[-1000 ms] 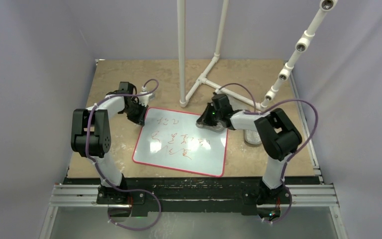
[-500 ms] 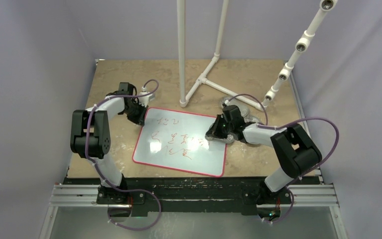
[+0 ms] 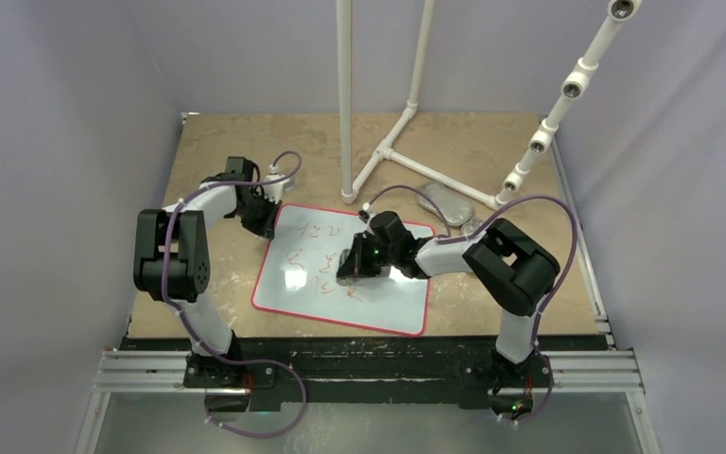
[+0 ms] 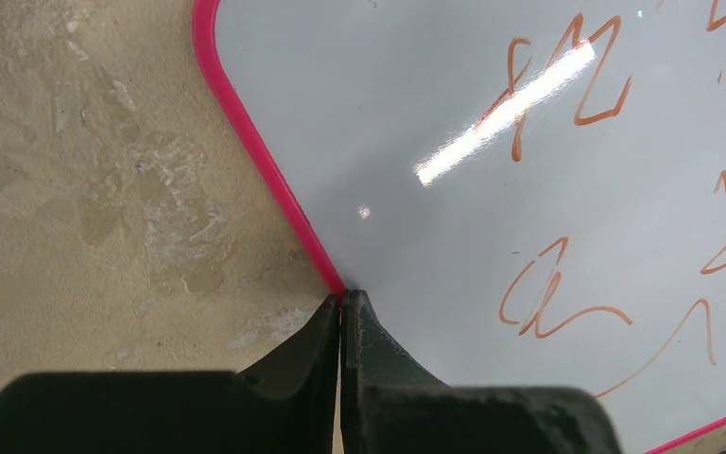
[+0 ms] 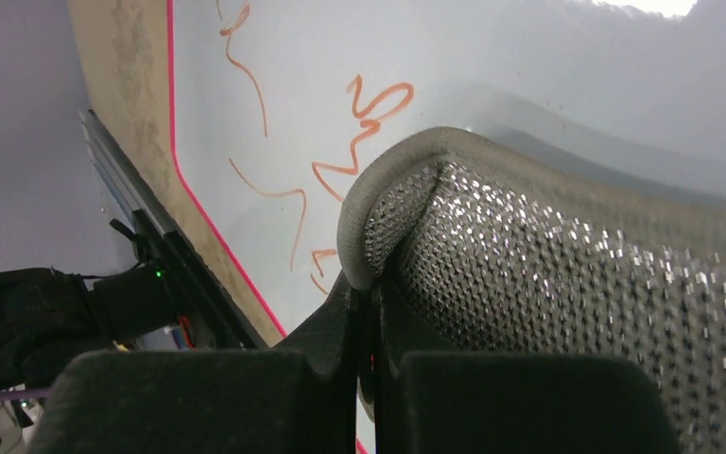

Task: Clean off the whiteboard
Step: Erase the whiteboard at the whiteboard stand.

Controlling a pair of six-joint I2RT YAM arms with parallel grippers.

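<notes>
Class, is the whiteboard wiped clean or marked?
Marked: red scribbles show on the whiteboard left of the right gripper and its silvery pad.

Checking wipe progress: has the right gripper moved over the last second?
Yes. The right gripper, shut on a grey pad, has swept leftward from the whiteboard's right rim to over its middle, among the red scribbles.

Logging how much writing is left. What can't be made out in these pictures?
- Top view: the right gripper and its arm cover part of the whiteboard; marks beneath are hidden.
- Right wrist view: the silvery pad fills the frame, cut off at the right edge.
- Left wrist view: the left gripper, jaws shut, hides whether it pinches the rim.
- Top view: scribbles too small to read.
</notes>
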